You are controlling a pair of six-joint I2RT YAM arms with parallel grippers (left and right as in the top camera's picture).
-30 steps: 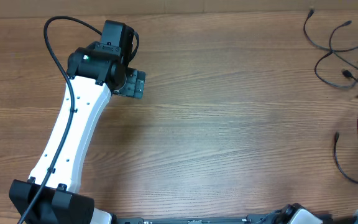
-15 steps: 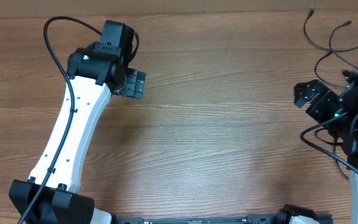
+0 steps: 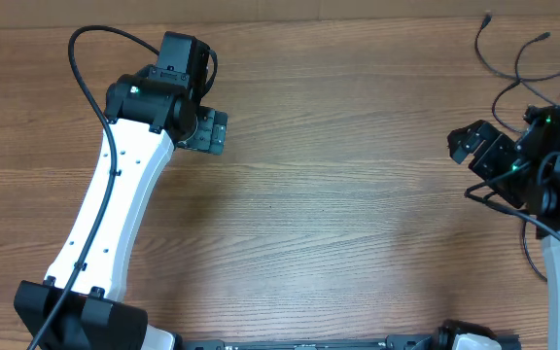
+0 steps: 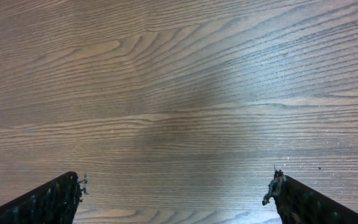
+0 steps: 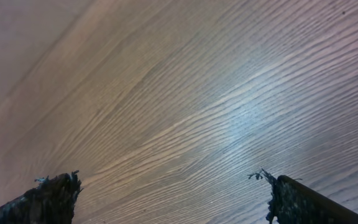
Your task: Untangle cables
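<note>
The cables (image 3: 519, 63) lie on the table (image 3: 338, 194) at its far right corner. The right gripper (image 3: 465, 148) is just left of them. Some cables may run under that arm. The left gripper (image 3: 220, 132) is well apart, far left.

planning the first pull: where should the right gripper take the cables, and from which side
Take the top-left strand, in the overhead view, of the cables just below its plug: it lies alone on bare table, apart from the tangle. Probably best come down from above with the open right gripper across the strand.
</note>
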